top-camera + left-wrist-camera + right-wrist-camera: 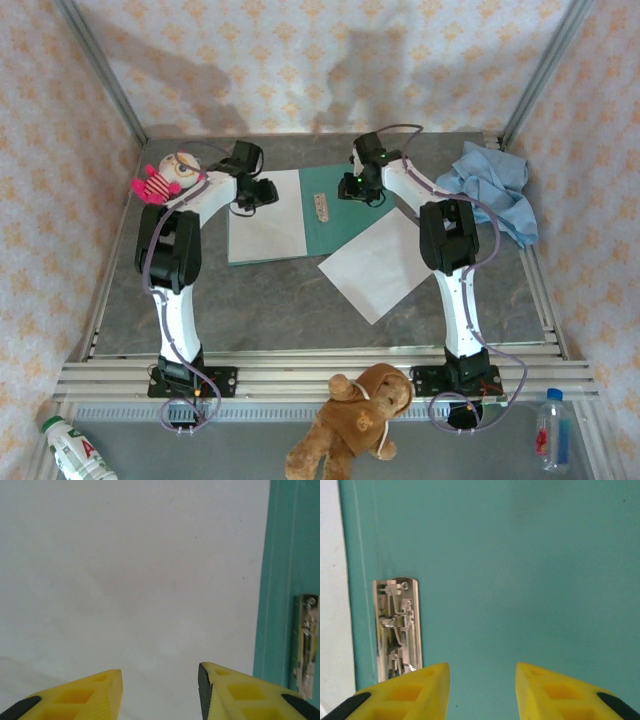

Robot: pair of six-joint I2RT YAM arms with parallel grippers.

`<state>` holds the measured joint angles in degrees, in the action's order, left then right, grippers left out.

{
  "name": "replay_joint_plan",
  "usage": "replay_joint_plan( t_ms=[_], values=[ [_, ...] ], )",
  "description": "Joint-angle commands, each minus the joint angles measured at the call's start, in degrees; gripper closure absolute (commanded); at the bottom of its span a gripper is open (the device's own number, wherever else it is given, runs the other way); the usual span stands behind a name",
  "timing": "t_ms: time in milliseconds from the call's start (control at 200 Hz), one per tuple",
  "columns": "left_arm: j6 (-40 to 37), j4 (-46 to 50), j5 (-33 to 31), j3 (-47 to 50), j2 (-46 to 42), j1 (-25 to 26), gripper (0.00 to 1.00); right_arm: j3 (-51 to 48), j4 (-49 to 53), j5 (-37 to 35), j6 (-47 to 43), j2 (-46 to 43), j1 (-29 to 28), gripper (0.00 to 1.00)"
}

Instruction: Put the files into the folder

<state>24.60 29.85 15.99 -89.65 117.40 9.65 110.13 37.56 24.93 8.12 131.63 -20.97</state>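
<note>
One sheet (265,215) lies on the folder (345,228), another sheet (375,265) beside.

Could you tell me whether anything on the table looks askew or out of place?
Yes: the loose sheet lies turned at an angle by the near right corner of the folder, while the other sheet lies straight on its left leaf. A blue cloth sits crumpled at the far right.
</note>
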Motion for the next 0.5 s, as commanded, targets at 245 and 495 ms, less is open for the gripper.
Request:
replay_joint_plan(
  t_ms=[245,495],
  values=[
    [1.4,3.1,-2.8,-14.0,10.4,0.1,0.52,-8.0,-7.9,-3.7,6.1,-1.4,-0.1,0.63],
    [2.9,4.6,-4.2,-16.4,13.8,0.1,0.52,-13.8,-11.7,-4.7,10.0,-3.7,-0.1,0.63]
  ],
)
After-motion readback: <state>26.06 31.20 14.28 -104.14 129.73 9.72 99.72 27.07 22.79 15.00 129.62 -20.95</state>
